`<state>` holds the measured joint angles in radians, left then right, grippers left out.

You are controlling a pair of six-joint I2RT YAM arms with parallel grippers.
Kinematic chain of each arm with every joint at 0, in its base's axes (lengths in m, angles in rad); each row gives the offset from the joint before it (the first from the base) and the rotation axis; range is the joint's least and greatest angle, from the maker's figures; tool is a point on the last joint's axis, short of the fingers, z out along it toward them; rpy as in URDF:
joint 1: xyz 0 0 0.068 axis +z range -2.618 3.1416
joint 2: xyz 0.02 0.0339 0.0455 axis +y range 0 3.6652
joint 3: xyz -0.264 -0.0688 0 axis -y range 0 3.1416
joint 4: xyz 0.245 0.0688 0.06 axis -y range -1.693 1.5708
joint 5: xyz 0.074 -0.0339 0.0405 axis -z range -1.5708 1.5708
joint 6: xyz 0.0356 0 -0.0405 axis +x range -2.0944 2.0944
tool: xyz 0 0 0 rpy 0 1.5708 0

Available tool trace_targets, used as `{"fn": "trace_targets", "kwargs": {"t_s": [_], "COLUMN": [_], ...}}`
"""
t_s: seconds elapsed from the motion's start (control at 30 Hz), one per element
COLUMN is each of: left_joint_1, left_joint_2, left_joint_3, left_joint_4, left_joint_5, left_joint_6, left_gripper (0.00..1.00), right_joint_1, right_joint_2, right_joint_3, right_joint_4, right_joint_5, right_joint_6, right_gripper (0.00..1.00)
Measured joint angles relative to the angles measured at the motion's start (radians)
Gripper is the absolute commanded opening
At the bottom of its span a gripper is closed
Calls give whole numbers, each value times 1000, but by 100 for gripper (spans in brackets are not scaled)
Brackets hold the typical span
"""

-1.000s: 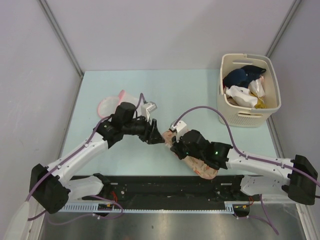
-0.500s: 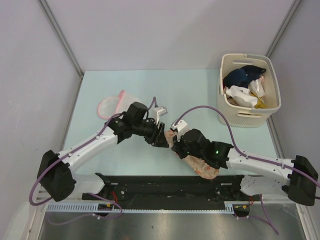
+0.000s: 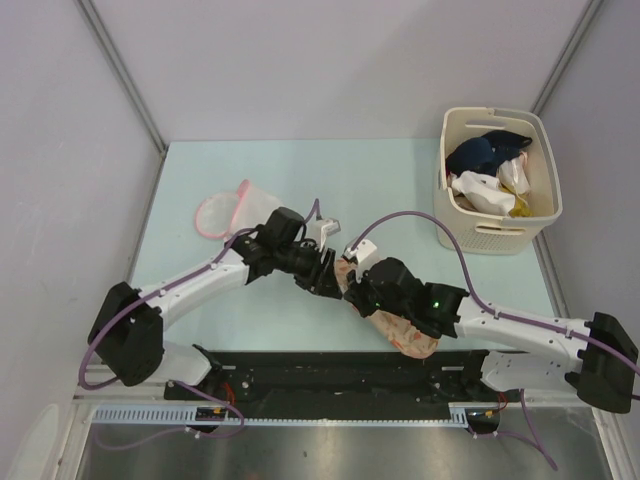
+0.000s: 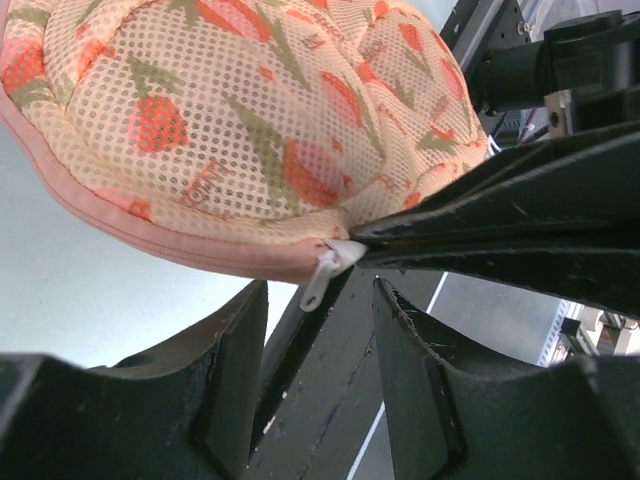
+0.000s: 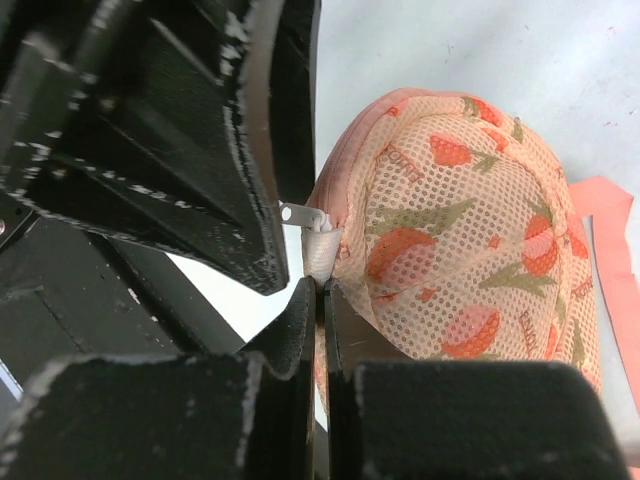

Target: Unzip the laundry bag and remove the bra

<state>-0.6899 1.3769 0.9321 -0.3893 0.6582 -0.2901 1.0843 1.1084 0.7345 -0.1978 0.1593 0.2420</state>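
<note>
- Left gripper [image 4: 320, 305]: jaws spread either side of the zipper pull [image 4: 322, 272], not touching it.
- Right gripper [image 5: 322, 292]: pressed together, pinching the laundry bag [image 5: 460, 250] edge at its ten-o'clock end.
- Bag lettering is unreadable.

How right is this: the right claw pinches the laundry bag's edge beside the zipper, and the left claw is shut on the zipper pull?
Wrong on the left claw: it is open, the zipper pull hanging free between its fingers, per the left wrist view. Rest holds.

Left arm [image 3: 195, 285] & right arm [image 3: 520, 325]: white links, black joints. Purple cables [image 3: 405, 215] run along each. Green LED [image 3: 433, 297] on right wrist.
</note>
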Motion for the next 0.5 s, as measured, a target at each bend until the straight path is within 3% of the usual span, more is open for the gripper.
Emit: {"fn": "trace_targets", "kwargs": {"t_s": [0.1, 0.3, 0.5], "left_joint_1": [0, 0, 0], "left_joint_2": [11, 12, 11], "left_joint_3": [0, 0, 0], "left_joint_4": [12, 45, 47], "left_joint_5": [0, 4, 4], "left_joint_6": [-3, -33, -39], "left_gripper": [46, 18, 2], "right_joint_1": [0, 0, -1], "right_joint_2": [-7, -13, -13], "right_joint_3": [0, 0, 0], "right_joint_4": [0, -3, -6], "right_joint_5": [0, 1, 2], "right_joint_6": [0, 0, 0], "right_gripper": [0, 0, 0]}}
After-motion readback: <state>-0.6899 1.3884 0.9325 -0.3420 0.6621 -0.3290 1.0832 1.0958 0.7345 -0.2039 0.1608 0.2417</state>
